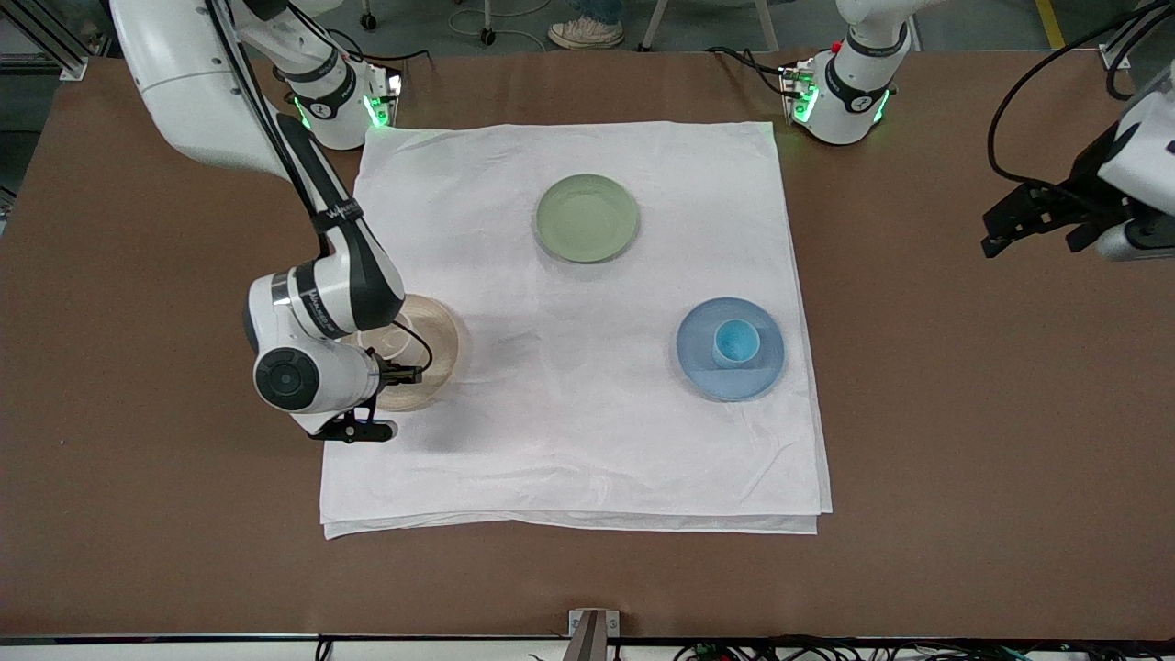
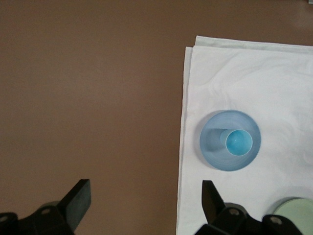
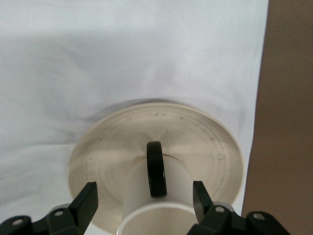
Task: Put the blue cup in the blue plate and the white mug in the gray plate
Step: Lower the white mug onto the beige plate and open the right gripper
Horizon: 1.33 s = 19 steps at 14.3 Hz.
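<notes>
Blue cup (image 1: 735, 342): standing in blue plate (image 1: 698, 364), done. White mug (image 3: 155, 208): on gray plate (image 3: 205, 142), toward right arm's end of worktop (image 1: 918, 367); right claw (image 3: 145, 208) spread around it, released. Left claw (image 2: 144, 205): spread, waiting over bare worktop

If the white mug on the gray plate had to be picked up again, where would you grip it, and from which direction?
I would probably grip the white mug across its cylindrical wall, coming down from above. It stands upright on the gray plate with its thin black handle between the right gripper's open fingers, so closing on the two bare sides avoids the handle. The left gripper waits over bare table.
</notes>
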Available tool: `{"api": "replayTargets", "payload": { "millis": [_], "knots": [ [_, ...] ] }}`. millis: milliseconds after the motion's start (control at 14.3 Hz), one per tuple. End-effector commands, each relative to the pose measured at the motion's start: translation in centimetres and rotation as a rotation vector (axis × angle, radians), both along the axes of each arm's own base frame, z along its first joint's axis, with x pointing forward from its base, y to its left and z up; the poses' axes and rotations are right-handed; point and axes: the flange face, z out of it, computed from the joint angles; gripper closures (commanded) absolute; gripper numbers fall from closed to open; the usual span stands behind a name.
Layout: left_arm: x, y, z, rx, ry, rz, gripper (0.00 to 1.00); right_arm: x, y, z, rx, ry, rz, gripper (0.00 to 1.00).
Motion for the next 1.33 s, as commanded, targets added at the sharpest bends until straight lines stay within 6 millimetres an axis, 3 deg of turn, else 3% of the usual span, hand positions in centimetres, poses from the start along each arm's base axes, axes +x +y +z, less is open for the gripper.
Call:
{"api": "replayTargets", "payload": {
  "millis": [0, 209, 349, 698, 767, 907, 977, 1256],
  "knots": [
    [0.4, -0.1, 1.0, -0.036, -0.002, -0.005, 0.0, 0.2, -1.6, 9.5, -0.01, -0.049, -0.034, 0.0],
    [0.3, -0.4, 2.1, -0.04, -0.026, -0.01, 0.0, 1.4, -6.4, 18.8, 0.004, -0.116, -0.102, 0.0],
    [0.4, -0.2, 2.2, -0.039, -0.028, -0.006, 0.0, 1.6, -10.6, 22.6, 0.029, -0.165, -0.115, 0.0],
    [0.4, 0.0, 2.1, -0.035, -0.027, -0.005, 0.0, 0.3, -19.1, 28.6, 0.027, -0.258, -0.166, 0.0],
    [0.4, -0.1, 2.1, -0.032, -0.027, -0.006, 0.0, -0.6, -20.9, 30.5, 0.026, -0.285, -0.18, 0.0],
    [0.5, 0.0, 2.1, -0.036, -0.025, -0.01, 0.0, -1.1, -22.8, 31.6, 0.029, -0.301, -0.113, 0.0],
    [0.5, -0.2, 2.1, -0.036, -0.025, -0.011, 0.0, -1.9, -24.0, 33.2, 0.026, -0.337, -0.088, 0.0],
    [0.6, 0.4, 2.0, -0.036, -0.024, -0.007, 0.0, -4.6, -24.5, 36.1, 0.017, -0.399, -0.068, 0.0]
  ]
}}
